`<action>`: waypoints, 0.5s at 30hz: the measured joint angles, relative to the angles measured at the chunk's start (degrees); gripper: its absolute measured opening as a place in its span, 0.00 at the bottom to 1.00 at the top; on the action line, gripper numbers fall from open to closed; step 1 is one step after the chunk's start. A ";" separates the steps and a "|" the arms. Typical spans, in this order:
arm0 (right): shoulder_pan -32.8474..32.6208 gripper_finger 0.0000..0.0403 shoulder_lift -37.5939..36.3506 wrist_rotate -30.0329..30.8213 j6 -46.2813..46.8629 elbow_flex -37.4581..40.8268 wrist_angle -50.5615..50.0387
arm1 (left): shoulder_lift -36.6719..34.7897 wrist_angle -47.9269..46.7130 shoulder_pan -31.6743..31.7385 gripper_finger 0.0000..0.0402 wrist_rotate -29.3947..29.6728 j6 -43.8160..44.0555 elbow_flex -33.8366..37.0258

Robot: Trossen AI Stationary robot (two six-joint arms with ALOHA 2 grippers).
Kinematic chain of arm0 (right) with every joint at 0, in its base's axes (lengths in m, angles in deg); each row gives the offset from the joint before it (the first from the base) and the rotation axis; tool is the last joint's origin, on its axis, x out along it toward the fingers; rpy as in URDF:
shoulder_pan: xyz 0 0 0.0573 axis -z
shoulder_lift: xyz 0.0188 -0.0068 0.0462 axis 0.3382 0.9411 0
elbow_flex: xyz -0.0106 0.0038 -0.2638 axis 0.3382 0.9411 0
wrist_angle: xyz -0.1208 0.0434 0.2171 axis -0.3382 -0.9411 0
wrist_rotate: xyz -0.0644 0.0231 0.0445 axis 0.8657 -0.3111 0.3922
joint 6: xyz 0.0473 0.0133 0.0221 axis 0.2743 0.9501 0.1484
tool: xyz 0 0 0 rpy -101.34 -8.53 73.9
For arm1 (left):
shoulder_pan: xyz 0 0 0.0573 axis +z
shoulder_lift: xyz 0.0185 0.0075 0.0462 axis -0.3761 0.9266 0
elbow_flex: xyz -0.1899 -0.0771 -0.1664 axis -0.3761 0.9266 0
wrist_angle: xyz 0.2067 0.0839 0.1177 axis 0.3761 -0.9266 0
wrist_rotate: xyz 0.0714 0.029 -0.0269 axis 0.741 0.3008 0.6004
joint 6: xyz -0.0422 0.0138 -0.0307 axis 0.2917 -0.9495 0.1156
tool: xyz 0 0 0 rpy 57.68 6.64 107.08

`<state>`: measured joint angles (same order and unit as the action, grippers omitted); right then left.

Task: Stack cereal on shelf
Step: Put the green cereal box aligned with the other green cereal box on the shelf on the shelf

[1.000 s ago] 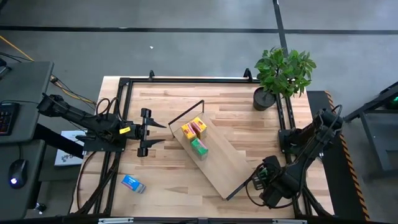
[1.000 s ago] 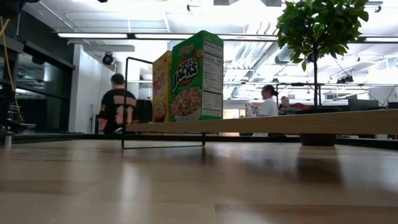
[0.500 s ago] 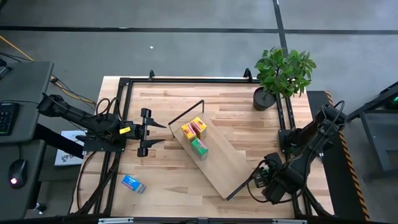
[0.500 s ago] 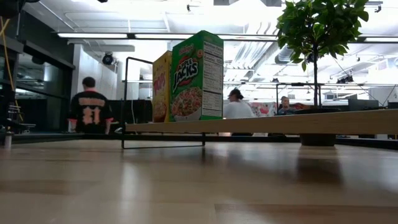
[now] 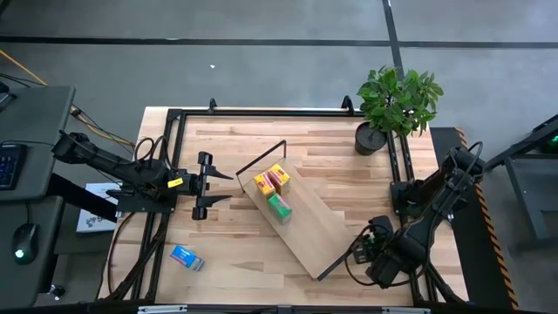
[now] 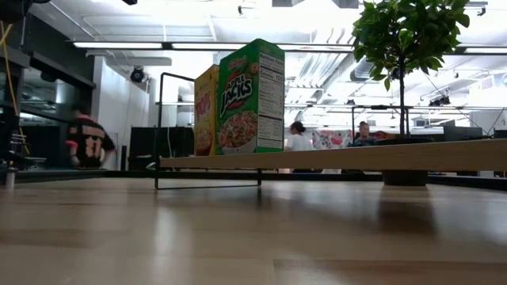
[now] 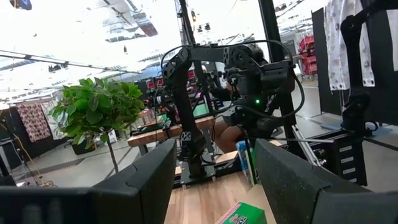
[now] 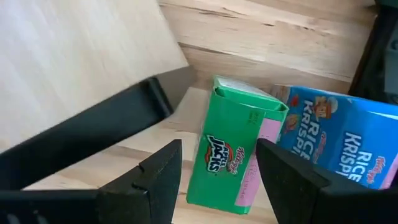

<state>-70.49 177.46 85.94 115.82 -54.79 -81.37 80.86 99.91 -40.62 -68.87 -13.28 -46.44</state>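
The shelf lies diagonally across the middle of the table. Two yellow cereal boxes and a green one stand on its far-left part; the low view shows the green box upright on the board. A blue box lies flat near the table's near-left corner. My right gripper is low by the shelf's near-right end, open, its fingers on either side of another green box without visible touch. A blue box sits right beside that one. My left gripper waits open, left of the shelf.
A potted plant stands at the table's far-right corner. A black frame runs along the table's edges. Bare tabletop lies between the blue box and the shelf. People move in the room beyond the table.
My right arm has edged slightly toward the shelf's near-right end, staying low. The boxes on the shelf and my left arm have kept still. People in the room behind have walked across.
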 joint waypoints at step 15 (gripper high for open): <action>0.00 0.50 0.04 -1.66 0.68 -0.01 -3.30 | -0.01 -0.08 -0.01 0.52 -0.02 1.31 0.00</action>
<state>-70.49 177.50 84.28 116.49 -54.80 -84.67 80.85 99.83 -40.63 -68.89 -11.97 -46.44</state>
